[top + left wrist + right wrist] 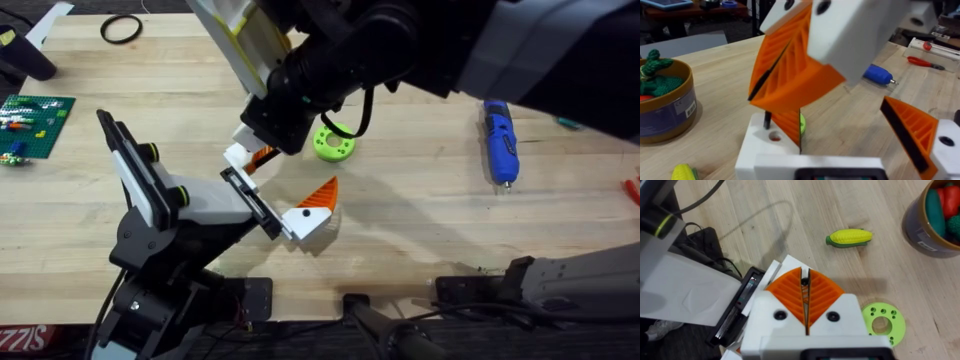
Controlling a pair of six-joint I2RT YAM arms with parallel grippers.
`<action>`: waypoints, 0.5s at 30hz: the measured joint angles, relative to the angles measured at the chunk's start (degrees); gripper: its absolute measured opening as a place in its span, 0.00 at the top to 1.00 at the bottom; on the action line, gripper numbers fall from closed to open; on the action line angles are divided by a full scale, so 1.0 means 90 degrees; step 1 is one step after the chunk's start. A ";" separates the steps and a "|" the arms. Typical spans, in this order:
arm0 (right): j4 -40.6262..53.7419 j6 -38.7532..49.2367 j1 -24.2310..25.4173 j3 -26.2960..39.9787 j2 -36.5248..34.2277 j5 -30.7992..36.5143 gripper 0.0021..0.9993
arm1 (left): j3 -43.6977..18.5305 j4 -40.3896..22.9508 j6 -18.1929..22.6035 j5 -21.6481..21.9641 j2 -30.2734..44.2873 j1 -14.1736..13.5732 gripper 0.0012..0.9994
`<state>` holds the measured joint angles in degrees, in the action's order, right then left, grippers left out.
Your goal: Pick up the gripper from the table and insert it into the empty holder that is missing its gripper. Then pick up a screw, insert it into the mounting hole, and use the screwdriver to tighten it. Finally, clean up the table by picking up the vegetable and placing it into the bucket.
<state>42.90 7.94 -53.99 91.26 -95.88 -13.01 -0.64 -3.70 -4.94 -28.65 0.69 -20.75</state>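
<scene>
Gripping the screw [240, 155], right gripper [805, 294] meets holder [205, 205].

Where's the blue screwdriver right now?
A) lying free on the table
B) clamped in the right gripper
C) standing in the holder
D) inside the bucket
A: the overhead view shows the screwdriver lying flat on the table, with no gripper touching it.

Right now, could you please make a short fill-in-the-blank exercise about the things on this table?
1. The screwdriver on the table is ___ in colour.
2. The toy corn lies ___ the bucket, not in it.
3. The round disc with holes is ___.
Missing words: blue; outside; green.
</scene>
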 joint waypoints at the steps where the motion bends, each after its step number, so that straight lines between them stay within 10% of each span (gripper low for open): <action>1: 0.0006 0.0000 0.0002 0.0000 0.0000 0.0004 0.99 | 0.0000 0.0002 -0.0005 -0.0002 0.0000 0.0000 0.02; 15: 0.0040 0.0000 0.0002 0.0000 0.0002 0.0004 0.99 | 0.0000 0.0004 -0.0033 -0.0002 0.0000 0.0000 0.02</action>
<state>43.27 7.94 -53.98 91.26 -95.85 -12.97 -0.64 -3.66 -5.23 -28.67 0.69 -20.75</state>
